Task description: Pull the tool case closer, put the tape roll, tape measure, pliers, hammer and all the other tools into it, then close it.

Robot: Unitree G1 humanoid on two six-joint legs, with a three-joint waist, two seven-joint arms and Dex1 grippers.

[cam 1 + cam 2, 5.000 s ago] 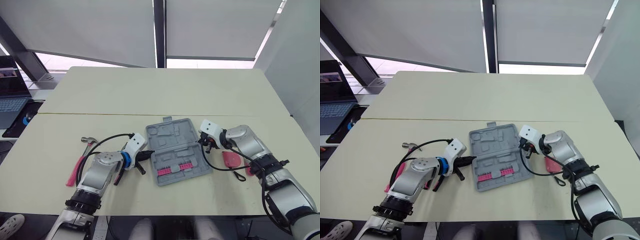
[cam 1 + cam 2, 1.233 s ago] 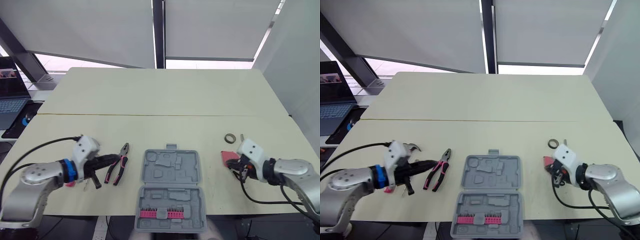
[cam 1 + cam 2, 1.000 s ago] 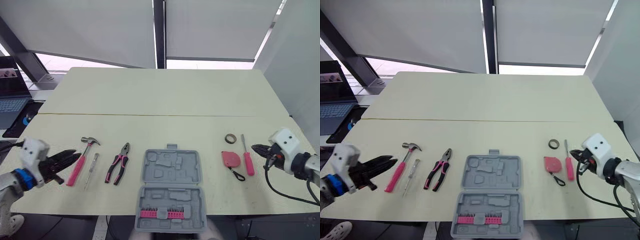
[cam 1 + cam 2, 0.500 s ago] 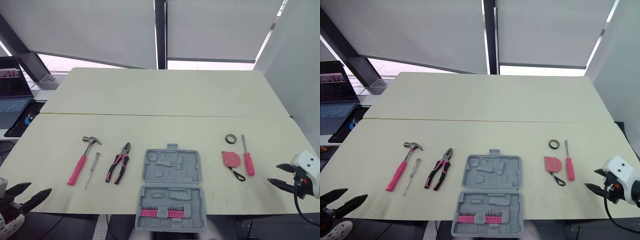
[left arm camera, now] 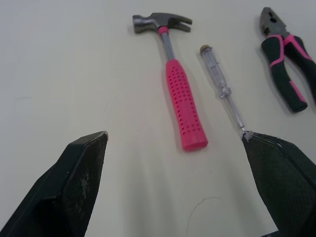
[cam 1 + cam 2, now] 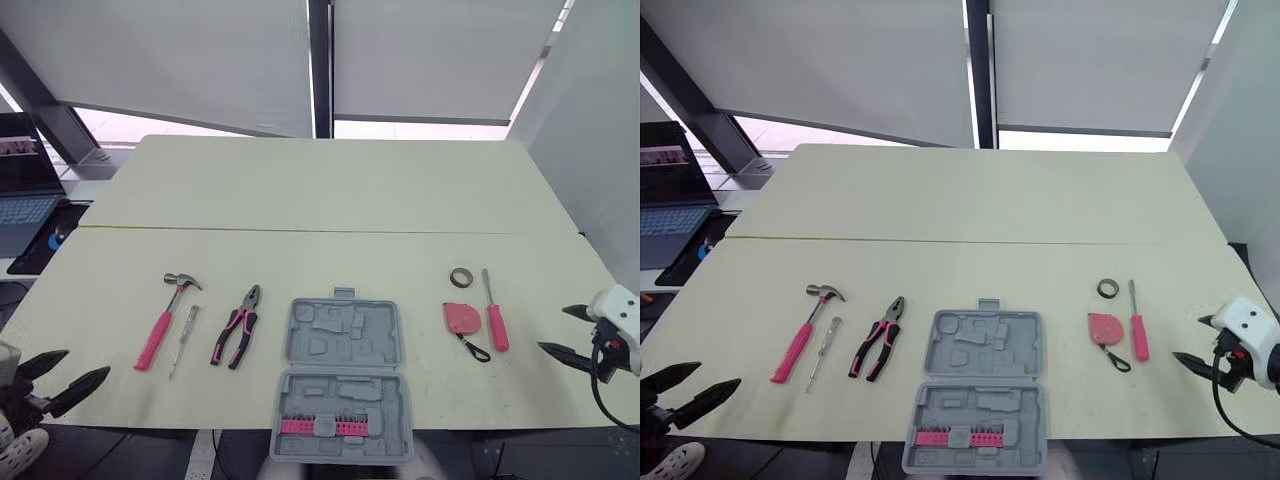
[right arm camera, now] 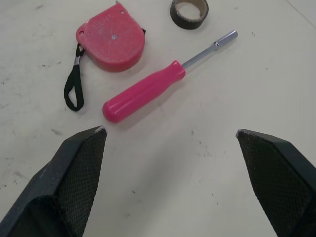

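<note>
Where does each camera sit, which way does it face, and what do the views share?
Left eye view: on the head, forward and down over the table and open tool case; left gripper and right gripper at its near corners, jaws open.
Right eye view: the head's other eye, same scene.
Left wrist view: along the left jaws toward the hammer, clear screwdriver and pliers.
Right wrist view: along the right jaws toward the tape measure, pink screwdriver and tape roll.
Shared: eye views hold every wrist-view tool.
</note>
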